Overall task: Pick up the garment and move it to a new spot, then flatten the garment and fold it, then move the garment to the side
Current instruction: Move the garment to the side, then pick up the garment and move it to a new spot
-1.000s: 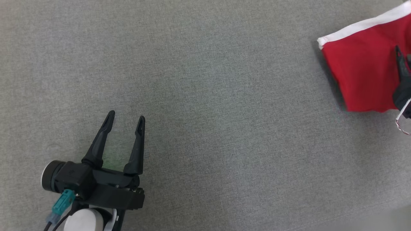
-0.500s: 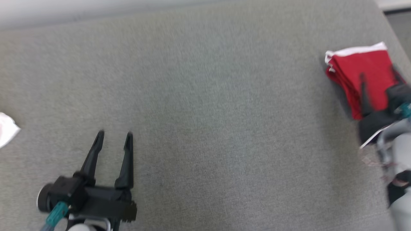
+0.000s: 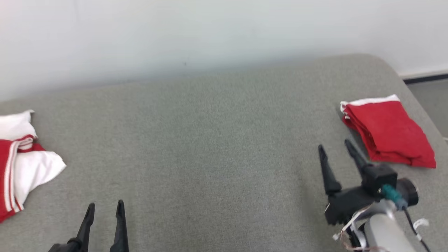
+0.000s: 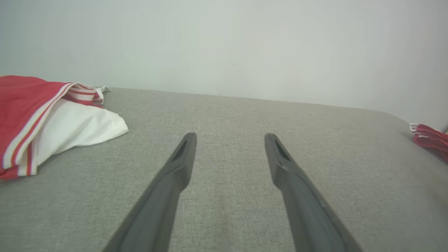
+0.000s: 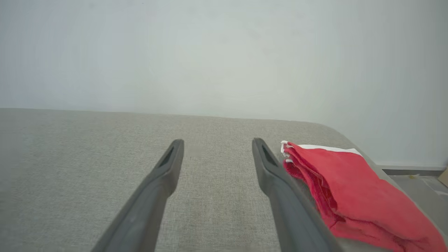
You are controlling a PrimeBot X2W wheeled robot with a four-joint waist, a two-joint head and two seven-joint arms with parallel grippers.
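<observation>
Starting at the right gripper point(image 3: 333, 144): its two dark fingers are spread wide and nothing is gripped between them. It is held low over the grey bench point(image 3: 217, 147), fingers aimed toward the wall point(image 3: 210, 31) and leaning a little left, with the pale forearm coming in from the lower right corner of the head view. Just beside its outer finger, the folded red garment point(image 3: 388, 134) is seen lying flat near the bench's far right rounded corner. Contact between finger and cloth cannot be told. The garment's long axis is set diagonally, from far left to near right. Its white-trimmed short edge is turned toward the wall, and its stacked fold edges are turned left toward the gripper. The cloth is bright red and folded into a rough rectangle several layers thick, slightly ragged along the near edge.

Over on the other side, the left gripper point(image 3: 106, 203) is likewise released and empty, parked low at the bottom edge with its fingers pointed at the wall. A crumpled white and red pile point(image 3: 31, 168) is spotted well apart, at the bench's left end.
</observation>
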